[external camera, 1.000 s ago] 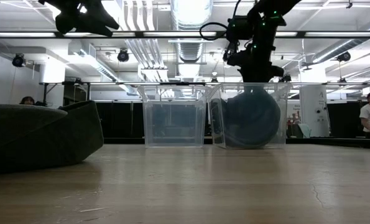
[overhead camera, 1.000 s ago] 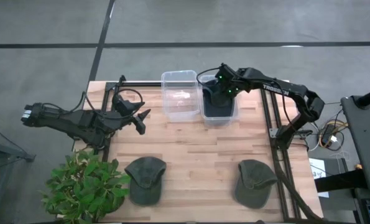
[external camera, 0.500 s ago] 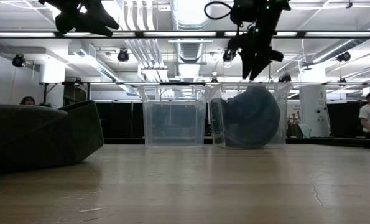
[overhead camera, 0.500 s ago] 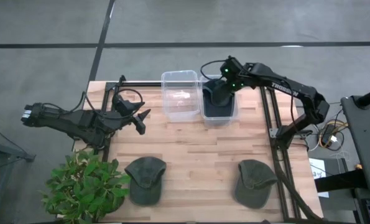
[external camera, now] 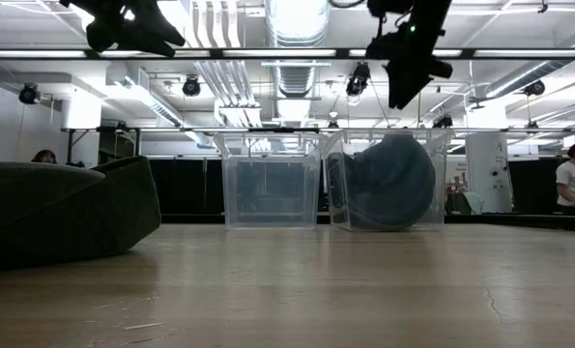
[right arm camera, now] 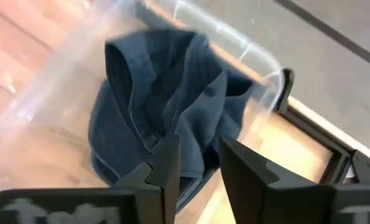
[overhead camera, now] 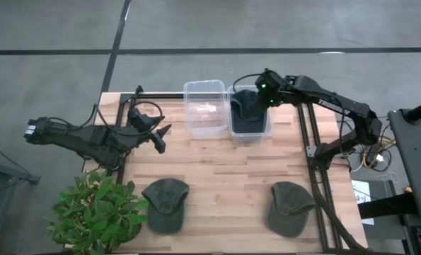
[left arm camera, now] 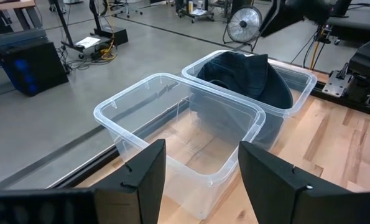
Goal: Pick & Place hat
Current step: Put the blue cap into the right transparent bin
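Note:
A dark blue hat (overhead camera: 247,113) lies crumpled in the right one of two clear bins (overhead camera: 267,131) at the table's far middle, and shows through the bin wall in the low view (external camera: 393,184). My right gripper (right arm camera: 200,165) hangs above this bin, open by a narrow gap, tilted down, nothing between its fingers. Two green hats (overhead camera: 166,203) (overhead camera: 289,205) rest crown up near the front edge. My left gripper (left arm camera: 200,180) waits open at the table's left, facing the bins.
The left clear bin (overhead camera: 204,106) holds nothing. A potted plant (overhead camera: 97,212) stands at the near left corner. Black frame rails (overhead camera: 316,170) run along the table's right side. A person (external camera: 572,184) stands in the room beyond. Bare wood lies between the bins and the green hats.
My right gripper has risen out of the right bin and drawn back a little toward the table's far right, tipping less steeply. Its fingers have come closer together. The blue hat stays where it lay in the bin.

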Tool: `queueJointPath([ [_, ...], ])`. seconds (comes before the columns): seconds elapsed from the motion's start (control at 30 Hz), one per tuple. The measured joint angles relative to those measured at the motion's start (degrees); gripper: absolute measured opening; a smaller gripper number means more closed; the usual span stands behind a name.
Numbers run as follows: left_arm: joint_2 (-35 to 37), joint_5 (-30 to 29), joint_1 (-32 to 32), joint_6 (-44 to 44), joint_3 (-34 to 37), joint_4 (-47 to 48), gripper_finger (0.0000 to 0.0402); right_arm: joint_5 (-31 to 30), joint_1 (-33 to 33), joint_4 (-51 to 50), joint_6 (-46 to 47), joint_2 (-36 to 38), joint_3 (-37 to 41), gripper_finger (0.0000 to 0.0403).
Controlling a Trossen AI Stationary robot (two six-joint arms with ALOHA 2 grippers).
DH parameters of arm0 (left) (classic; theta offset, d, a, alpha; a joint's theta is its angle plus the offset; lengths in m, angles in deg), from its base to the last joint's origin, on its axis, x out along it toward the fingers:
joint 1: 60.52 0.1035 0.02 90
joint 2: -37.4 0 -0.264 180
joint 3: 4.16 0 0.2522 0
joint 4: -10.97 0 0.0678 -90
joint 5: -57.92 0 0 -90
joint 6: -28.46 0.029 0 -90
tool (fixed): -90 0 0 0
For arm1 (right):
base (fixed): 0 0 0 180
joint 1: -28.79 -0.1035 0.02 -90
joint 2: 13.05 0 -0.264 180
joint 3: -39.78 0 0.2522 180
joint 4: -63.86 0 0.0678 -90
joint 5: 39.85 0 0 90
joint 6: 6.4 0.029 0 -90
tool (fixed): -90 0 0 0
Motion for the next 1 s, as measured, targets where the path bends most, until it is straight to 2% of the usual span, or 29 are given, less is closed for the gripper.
queueJointPath([
  [0.37,0.0,0.1,0.0,-0.5,0.0,-0.1,0.0194,0.3,1.8,0.4,-0.4,-10.2,1.9,0.003],
  [0.63,0.0,3.0,0.0,-0.8,0.0,-0.1,0.0194,2.6,2.2,0.8,-1.3,-15.9,1.9,0.0018],
  [0.8,0.0,3.0,0.0,-0.8,0.0,-0.1,0.0194,0.9,1.5,1.1,-1.3,-14.1,1.9,0.0026],
  [1.0,0.0,3.0,0.0,-0.8,0.0,-0.1,0.0194,0.0,1.4,1.1,-0.5,-6.4,1.9,0.0028],
])
